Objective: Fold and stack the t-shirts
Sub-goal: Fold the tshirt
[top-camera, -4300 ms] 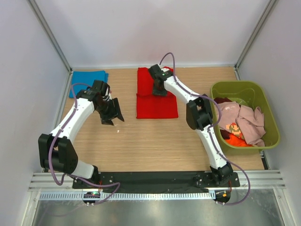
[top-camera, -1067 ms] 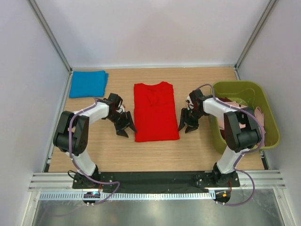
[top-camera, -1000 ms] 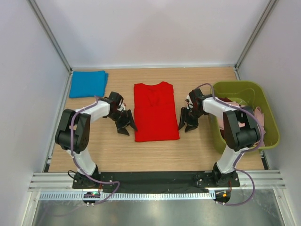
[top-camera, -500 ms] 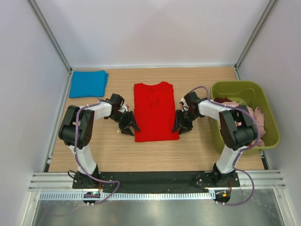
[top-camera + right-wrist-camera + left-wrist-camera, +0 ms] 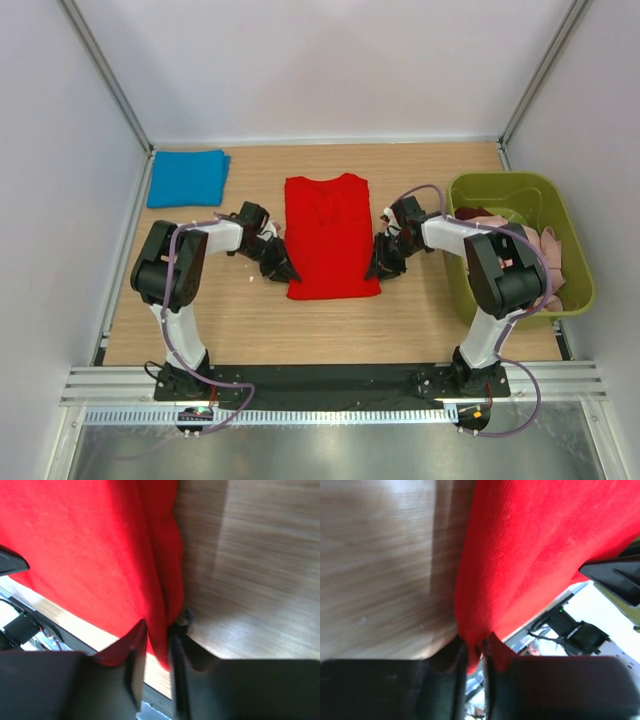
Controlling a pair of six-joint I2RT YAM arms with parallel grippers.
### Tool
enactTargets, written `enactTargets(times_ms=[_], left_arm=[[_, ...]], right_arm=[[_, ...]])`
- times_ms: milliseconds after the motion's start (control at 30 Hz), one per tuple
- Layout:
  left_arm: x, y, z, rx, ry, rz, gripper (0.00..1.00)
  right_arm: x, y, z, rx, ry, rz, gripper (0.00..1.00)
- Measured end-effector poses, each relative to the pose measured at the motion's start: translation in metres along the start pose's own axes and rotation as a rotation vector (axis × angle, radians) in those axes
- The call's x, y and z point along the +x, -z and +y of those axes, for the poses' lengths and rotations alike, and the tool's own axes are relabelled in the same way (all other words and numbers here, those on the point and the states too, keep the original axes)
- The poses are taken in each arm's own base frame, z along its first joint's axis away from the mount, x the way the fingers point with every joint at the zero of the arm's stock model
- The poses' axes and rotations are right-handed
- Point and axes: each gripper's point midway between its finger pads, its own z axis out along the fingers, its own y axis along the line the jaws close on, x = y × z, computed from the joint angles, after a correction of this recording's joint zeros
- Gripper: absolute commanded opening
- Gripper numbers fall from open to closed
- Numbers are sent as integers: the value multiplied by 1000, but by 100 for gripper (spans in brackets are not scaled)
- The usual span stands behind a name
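A bright red t-shirt [image 5: 330, 235] lies as a long folded strip in the middle of the table, collar end far from me. My left gripper [image 5: 283, 272] is at its lower left edge, and in the left wrist view the gripper [image 5: 474, 652] is shut on a pinch of the red cloth [image 5: 535, 545]. My right gripper [image 5: 378, 268] is at the lower right edge. The right wrist view shows that gripper [image 5: 159, 650] shut on the doubled red hem [image 5: 85, 545]. A folded blue t-shirt [image 5: 187, 177] rests at the far left corner.
An olive-green bin [image 5: 515, 185] stands at the right, holding a pale pink t-shirt [image 5: 540, 262], a pixel-print one [image 5: 497, 272] and an orange one [image 5: 505, 300]. Grey walls close in the table on the left, back and right. A black rail runs along the near edge.
My left gripper moved inward from beside the red t-shirt and my right one came toward me from over its far part, to its lower side edges, and their jaws closed on the cloth. The shirt has shifted nearer to me.
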Motion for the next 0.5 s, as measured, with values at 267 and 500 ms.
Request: enactTargets(times_ms=[267,500], left_arm=[[0,-1,2,21,-43,-42,0],[31,8,19,-8,-53,-69,0]], right_arm=[[-1,-6,3,-36,-11,-25,1],[35,-4,7,-51,-6,-18,1]])
